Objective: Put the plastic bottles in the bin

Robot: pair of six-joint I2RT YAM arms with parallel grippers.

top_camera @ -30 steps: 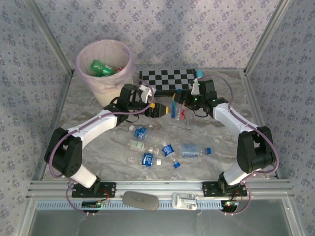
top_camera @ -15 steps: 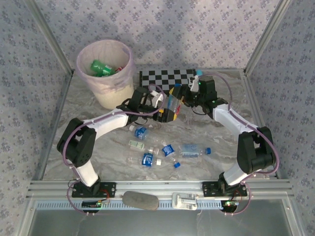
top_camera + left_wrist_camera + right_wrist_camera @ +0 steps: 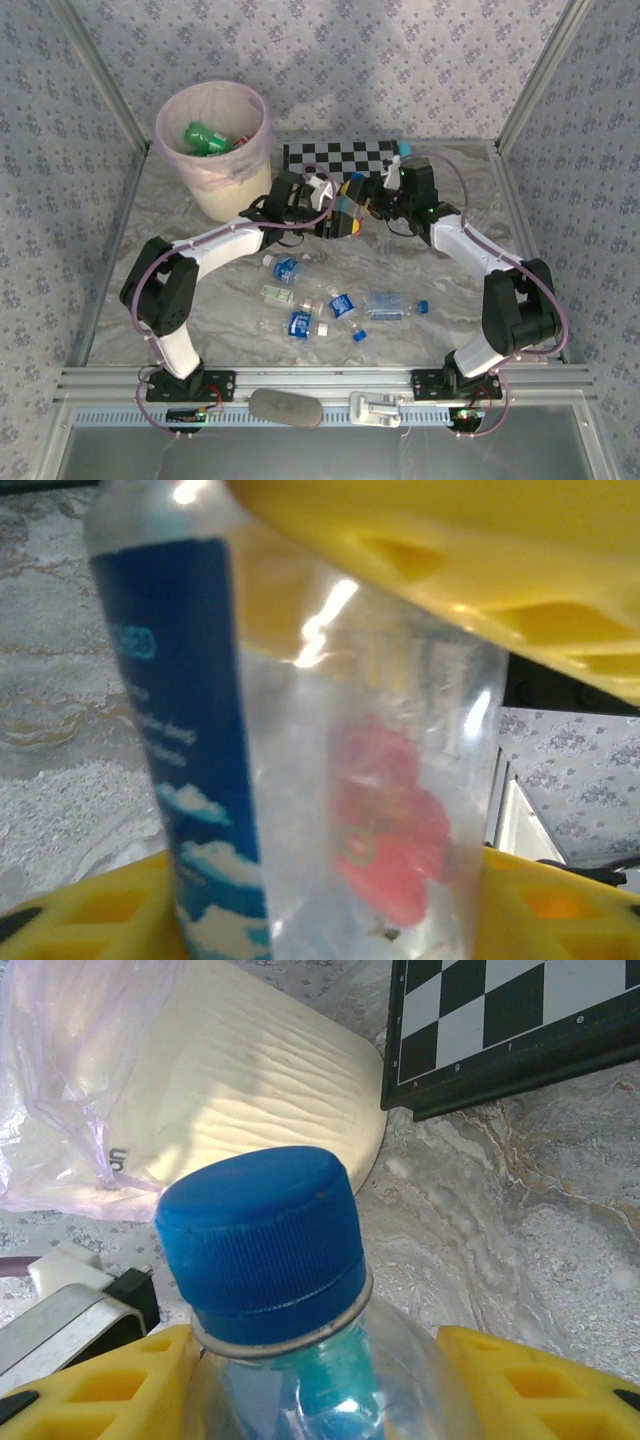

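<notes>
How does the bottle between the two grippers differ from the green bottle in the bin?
The gripped bottle is clear with a blue cap and label; the green bottle is tinted green. The left gripper and right gripper hold the gripped bottle; the green bottle lies in the bin. Both are small plastic bottles.

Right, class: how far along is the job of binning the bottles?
Done: green bottles lie in the bin. In hand: the left tool and right tool both grip one clear bottle above the table. Left: several loose bottles lie on the table.
</notes>
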